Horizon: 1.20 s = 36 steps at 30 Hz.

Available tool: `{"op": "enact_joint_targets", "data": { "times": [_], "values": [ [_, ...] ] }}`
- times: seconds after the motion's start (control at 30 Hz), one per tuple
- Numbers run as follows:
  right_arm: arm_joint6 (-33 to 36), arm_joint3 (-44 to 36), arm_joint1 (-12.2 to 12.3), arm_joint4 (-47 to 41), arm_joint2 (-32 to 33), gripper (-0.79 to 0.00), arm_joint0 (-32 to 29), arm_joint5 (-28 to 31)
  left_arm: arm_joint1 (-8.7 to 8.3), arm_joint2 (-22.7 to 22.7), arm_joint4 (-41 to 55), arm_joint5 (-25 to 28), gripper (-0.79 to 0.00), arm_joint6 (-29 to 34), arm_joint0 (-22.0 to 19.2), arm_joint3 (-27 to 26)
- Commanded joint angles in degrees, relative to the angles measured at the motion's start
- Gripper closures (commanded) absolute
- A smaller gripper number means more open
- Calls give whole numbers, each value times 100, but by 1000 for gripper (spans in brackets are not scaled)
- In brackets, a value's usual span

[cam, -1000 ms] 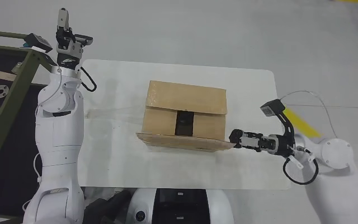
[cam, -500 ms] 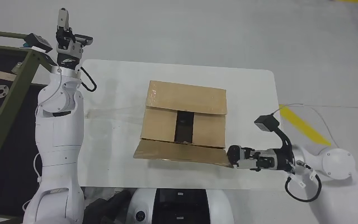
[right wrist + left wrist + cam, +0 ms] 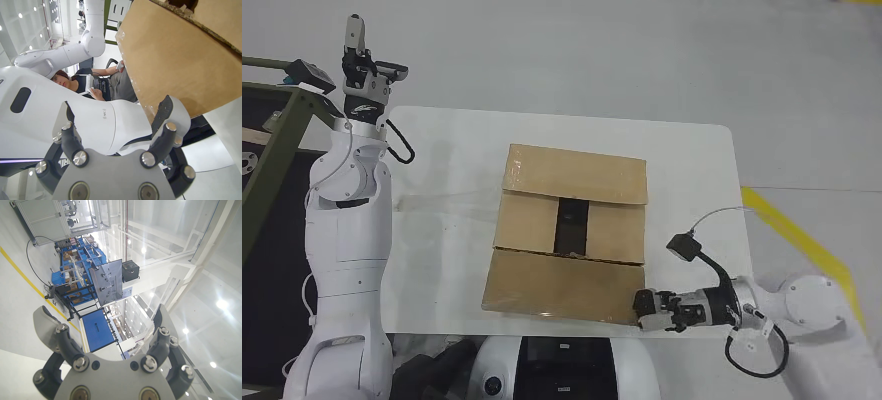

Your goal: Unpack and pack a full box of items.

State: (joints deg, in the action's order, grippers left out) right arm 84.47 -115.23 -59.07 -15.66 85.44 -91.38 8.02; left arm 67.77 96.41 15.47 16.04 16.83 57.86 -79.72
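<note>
A brown cardboard box (image 3: 575, 215) stands mid-table on the white table (image 3: 442, 280). Its far flap (image 3: 577, 172) lies over the top, and a dark slot (image 3: 571, 225) shows between the inner flaps. The near flap (image 3: 560, 288) is folded out flat toward the table's front edge. My right gripper (image 3: 647, 310) is at that flap's right near corner. In the right wrist view it (image 3: 116, 113) is open, with the flap (image 3: 170, 56) against one finger (image 3: 164, 111). My left gripper (image 3: 355, 30) is held high at the far left, pointing up, open and empty (image 3: 102, 317).
A dark green frame (image 3: 272, 150) stands off the table's left side. The right arm's cable (image 3: 712, 215) loops over the table's right near corner. Bare tabletop lies left and right of the box.
My right gripper moved toward the table's front edge, and the near flap went from half-raised to lying flat and outward. The left arm stayed still.
</note>
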Motion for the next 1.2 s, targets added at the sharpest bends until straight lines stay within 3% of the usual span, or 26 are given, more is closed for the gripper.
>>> {"op": "enact_joint_targets", "data": {
  "times": [0.0, 0.53, 1.17],
  "values": [
    [-31, 33, 8, 89, -72, -785, 10, -20, 0, 0, 0, 0, -785, 0, 0, 0],
    [-646, 570, 36, 927, -963, -785, 556, -593, 0, 0, 0, 0, -785, 0, 0, 0],
    [-1448, 1186, 66, 790, -1059, -785, 1074, -1111, 0, 0, 0, 0, -785, 0, 0, 0]
  ]
}}
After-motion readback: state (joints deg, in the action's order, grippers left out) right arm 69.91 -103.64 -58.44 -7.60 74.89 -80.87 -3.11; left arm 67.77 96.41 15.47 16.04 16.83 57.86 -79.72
